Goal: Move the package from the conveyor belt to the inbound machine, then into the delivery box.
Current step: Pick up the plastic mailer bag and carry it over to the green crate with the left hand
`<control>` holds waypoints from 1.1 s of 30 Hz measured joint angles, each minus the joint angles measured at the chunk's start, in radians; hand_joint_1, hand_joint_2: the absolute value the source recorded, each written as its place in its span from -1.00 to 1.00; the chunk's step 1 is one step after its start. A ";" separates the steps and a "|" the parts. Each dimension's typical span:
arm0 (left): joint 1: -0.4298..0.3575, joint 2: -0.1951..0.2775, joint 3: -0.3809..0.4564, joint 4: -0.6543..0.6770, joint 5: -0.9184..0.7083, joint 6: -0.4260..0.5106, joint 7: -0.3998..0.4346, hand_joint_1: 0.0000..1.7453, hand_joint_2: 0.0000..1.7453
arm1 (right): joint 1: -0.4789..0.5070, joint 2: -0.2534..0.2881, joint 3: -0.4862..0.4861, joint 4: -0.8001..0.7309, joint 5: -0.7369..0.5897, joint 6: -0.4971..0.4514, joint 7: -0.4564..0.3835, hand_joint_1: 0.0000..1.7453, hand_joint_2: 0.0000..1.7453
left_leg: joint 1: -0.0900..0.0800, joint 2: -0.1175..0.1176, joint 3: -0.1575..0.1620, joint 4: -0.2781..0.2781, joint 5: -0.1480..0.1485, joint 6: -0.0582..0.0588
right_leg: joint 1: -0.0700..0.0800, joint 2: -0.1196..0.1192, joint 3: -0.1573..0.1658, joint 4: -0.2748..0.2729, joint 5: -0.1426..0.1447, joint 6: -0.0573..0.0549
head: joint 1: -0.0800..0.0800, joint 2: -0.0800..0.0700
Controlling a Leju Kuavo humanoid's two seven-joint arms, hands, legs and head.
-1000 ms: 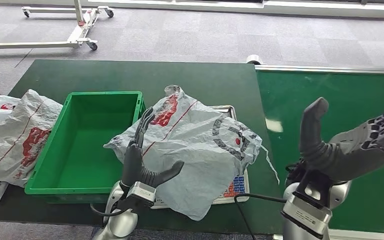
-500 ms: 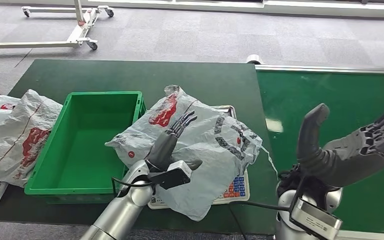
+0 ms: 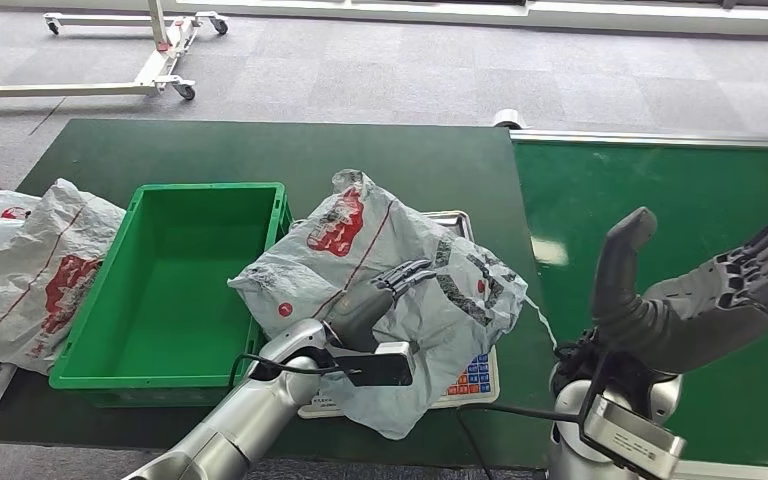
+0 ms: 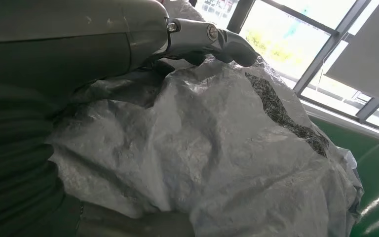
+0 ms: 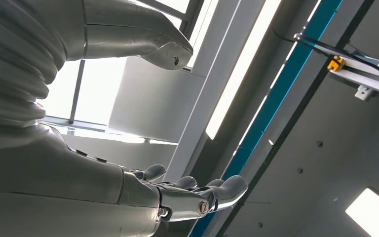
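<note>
At centre frame the left hand [image 3: 385,290] has swung down onto the package [image 3: 400,270], fingers spread across it, not clearly gripping; the package lies on the inbound machine [image 3: 472,375], right of the delivery box [image 3: 175,290]. At right, the right hand [image 3: 705,285] stays raised and open.

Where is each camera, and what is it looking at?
Head view: high on the robot, looking down at the table, green bin and package; both arms show.
Left wrist view: behind the left hand, against the package, which the head view also shows.
Right wrist view: behind the raised right hand, facing the ceiling.
</note>
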 joint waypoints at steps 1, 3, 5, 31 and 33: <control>-0.004 0.001 -0.002 0.004 -0.001 0.001 0.000 1.00 1.00 | 0.000 0.000 0.000 0.001 -0.001 0.000 0.000 -1.00 1.00 | 0.000 0.000 0.000 0.000 0.000 0.000 | 0.000 0.000 0.000 0.000 0.000 0.000 | 0.000 0.000; -0.011 0.005 -0.006 0.011 -0.001 0.006 0.000 1.00 1.00 | 0.000 0.000 0.000 0.004 -0.005 0.000 0.000 -1.00 1.00 | 0.000 0.000 0.000 0.000 0.000 0.000 | 0.000 0.000 0.000 0.000 0.000 0.000 | 0.000 0.000; -0.014 0.008 -0.008 0.014 -0.001 0.011 0.000 1.00 1.00 | 0.000 0.000 0.000 0.007 -0.010 0.000 0.000 -1.00 1.00 | 0.000 0.000 0.000 0.000 0.000 0.000 | 0.000 0.000 0.000 0.000 0.000 0.000 | 0.000 0.000; 0.015 0.027 0.122 -0.151 -0.260 0.685 0.227 1.00 1.00 | 0.007 0.003 -0.003 0.041 -0.016 0.000 0.000 -1.00 1.00 | 0.001 0.000 0.000 0.000 0.000 0.000 | 0.000 0.000 0.000 0.000 0.000 0.000 | 0.000 0.000; 0.020 0.023 0.174 -0.186 -0.376 0.728 0.254 1.00 1.00 | 0.007 0.006 -0.003 0.048 -0.015 0.000 0.000 -1.00 1.00 | 0.001 0.000 0.000 0.000 0.000 0.000 | 0.001 0.000 0.000 0.000 0.000 0.000 | 0.000 0.000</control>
